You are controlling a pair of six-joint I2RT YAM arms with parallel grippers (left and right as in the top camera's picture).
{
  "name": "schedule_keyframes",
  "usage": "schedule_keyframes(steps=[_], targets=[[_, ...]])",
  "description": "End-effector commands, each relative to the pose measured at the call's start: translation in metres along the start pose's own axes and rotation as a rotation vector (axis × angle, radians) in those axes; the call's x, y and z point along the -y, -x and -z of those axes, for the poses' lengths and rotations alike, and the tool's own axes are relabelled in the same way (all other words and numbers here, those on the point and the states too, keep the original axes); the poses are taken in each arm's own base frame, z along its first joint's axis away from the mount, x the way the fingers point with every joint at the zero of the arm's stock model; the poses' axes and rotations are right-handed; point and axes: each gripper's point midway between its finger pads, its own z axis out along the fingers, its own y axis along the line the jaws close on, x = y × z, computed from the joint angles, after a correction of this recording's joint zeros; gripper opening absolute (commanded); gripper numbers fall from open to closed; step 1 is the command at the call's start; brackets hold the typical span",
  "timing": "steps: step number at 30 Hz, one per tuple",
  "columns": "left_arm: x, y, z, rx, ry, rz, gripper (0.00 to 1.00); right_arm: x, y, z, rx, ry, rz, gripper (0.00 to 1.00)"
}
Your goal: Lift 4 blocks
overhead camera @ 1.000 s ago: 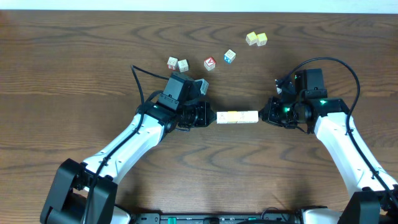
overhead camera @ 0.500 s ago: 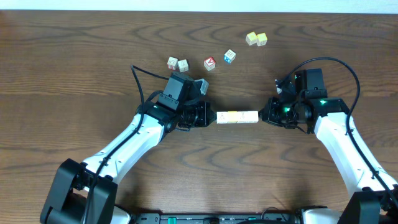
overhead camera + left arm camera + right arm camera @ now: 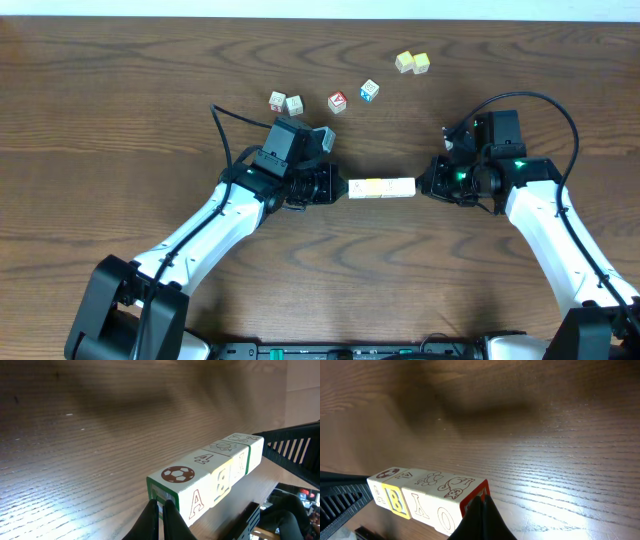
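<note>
Open tabletop [image 3: 400, 260] beside 4 blocks [image 3: 381, 187]; loose cubes [image 3: 337, 101] well apart.

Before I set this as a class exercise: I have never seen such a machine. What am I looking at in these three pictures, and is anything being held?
These are two robot arms at a wooden table. One picture looks down from above. The other two come from small cameras on each wrist, looking along that arm's fingers. The left gripper and right gripper, both shut, press on opposite ends of a row of four blocks, squeezing it between them. Farther back lie two pale cubes, a red-faced cube, a blue-faced cube and two pale yellow cubes, none of them touched.
</note>
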Motion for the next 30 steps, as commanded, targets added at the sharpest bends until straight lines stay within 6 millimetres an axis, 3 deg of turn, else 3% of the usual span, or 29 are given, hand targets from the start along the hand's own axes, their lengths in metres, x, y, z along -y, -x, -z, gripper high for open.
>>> schedule_keyframes(steps=[1,30], targets=[[0.0209,-0.0068,-0.0001,-0.032,-0.074,-0.029,0.07,-0.0312,-0.0051,0.0047,-0.023,0.114,0.040,0.01],[0.0231,-0.0038,-0.0001,-0.021,-0.082,-0.028,0.07,-0.0282,-0.0049,0.0019,-0.014,0.074,0.053,0.01]])
